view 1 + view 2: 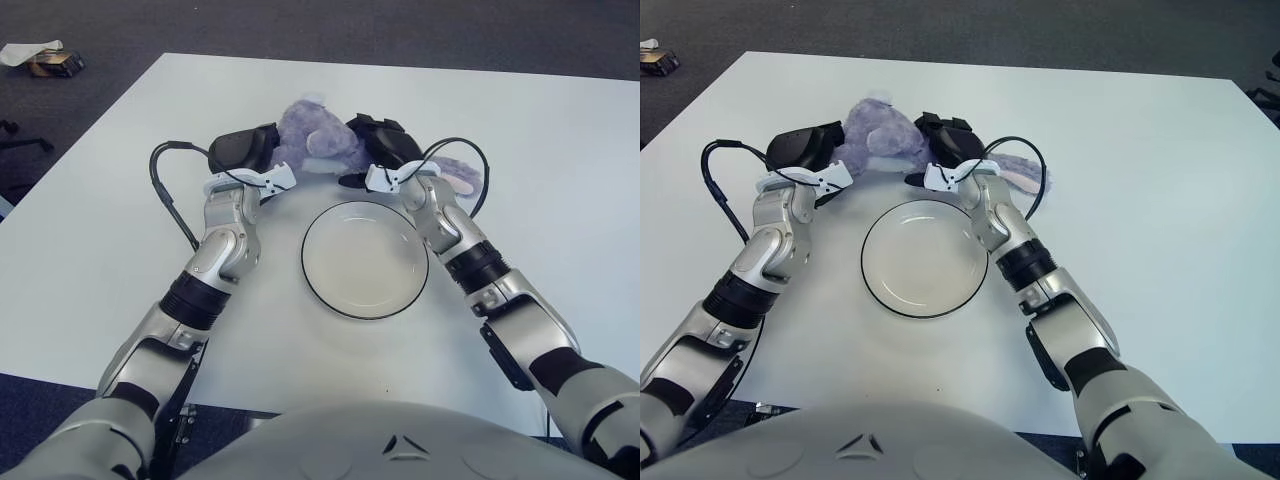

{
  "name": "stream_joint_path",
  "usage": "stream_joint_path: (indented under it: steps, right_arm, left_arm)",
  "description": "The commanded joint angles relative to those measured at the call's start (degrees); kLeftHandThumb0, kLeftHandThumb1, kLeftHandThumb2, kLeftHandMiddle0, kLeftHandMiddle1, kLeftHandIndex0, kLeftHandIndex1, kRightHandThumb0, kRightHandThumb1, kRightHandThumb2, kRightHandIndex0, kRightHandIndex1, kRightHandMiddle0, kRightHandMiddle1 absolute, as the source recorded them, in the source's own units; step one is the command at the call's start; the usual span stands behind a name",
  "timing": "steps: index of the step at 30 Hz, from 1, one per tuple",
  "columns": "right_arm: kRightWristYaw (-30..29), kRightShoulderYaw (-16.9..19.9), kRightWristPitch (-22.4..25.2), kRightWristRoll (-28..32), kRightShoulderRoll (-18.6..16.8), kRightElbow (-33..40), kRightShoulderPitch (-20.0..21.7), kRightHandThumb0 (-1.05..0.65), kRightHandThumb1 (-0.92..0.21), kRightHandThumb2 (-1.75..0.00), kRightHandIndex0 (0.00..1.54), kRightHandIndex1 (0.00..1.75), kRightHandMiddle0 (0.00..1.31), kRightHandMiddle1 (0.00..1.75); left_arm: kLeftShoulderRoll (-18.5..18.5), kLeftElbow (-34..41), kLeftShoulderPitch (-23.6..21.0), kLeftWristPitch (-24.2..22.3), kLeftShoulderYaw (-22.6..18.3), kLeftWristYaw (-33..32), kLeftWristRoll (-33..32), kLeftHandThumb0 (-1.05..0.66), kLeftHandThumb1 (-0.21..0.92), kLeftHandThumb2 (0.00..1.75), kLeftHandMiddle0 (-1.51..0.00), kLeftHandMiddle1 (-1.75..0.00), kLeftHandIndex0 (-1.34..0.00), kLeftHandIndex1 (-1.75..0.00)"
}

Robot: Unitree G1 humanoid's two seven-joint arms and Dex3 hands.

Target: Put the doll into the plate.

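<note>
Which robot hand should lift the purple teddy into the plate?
Probably both together: the left hand and right hand flank the fluffy purple plush doll, just beyond the black-rimmed white plate.

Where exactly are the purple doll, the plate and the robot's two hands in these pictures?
purple doll (315, 135): left eye view, on its plush body between the hands.
plate (365, 312): left eye view, on its near dark rim.
left hand (243, 149): left eye view, on its black back.
right hand (382, 140): left eye view, on its black back.
</note>
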State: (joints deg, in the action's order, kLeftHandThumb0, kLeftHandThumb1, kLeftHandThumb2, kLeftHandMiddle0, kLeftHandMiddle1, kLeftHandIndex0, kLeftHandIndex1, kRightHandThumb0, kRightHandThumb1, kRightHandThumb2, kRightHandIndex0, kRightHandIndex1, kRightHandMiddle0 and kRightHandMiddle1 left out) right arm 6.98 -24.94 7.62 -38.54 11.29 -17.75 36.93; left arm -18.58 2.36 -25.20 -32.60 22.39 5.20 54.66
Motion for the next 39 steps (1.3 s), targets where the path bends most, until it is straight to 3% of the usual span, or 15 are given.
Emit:
stream_joint_path:
  steps: [1, 22, 29, 34, 39]
  right_arm:
    - [3.4, 0.6, 0.8, 1.2, 1.6, 1.4, -0.8, -1.04, -0.92, -0.35, 0.0, 0.01, 0.0, 0.6]
    - [7.5, 0.4, -0.2, 0.9, 4.7, -2.4, -0.2, -1.05, -0.92, -0.41, 0.0, 0.0, 0.0, 0.52]
    - [2.6, -0.9, 3.4, -4.0, 4.0, -4.2, 0.2, -0.99, -0.9, -0.36, 0.01, 0.0, 0.0, 0.6]
    - [-1.0, -2.2, 6.4, -7.7, 3.4, -5.7, 1.0, -0.92, -0.88, -0.36, 0.05, 0.03, 0.0, 0.65]
    - [-2.4, -3.1, 8.7, -10.1, 3.0, -6.7, 1.6, -0.86, -0.82, -0.45, 0.05, 0.08, 0.0, 0.68]
  left_arm:
    - [0.2, 0.2, 0.0, 0.1, -0.4, 0.2, 0.6, 0.0, -0.11, 1.75, -0.95, -1.61, -0.74, -1.75]
    - [2.3, 1.0, -0.9, -1.7, -1.1, -0.1, 2.1, 0.0, -0.07, 1.75, -0.88, -1.72, -0.71, -1.75]
    - [2.3, 6.2, 0.1, -3.9, 0.4, 3.5, 6.0, 0.0, -0.06, 1.75, -0.86, -1.74, -0.7, -1.75]
    - [2.1, 7.3, 0.5, -3.2, 0.4, 4.0, 7.2, 0.0, -0.1, 1.75, -0.93, -1.64, -0.72, -1.75]
    - [2.0, 9.0, 0.9, -2.8, 0.3, 5.1, 8.3, 0.0, -0.1, 1.75, -0.92, -1.64, -0.73, -1.75]
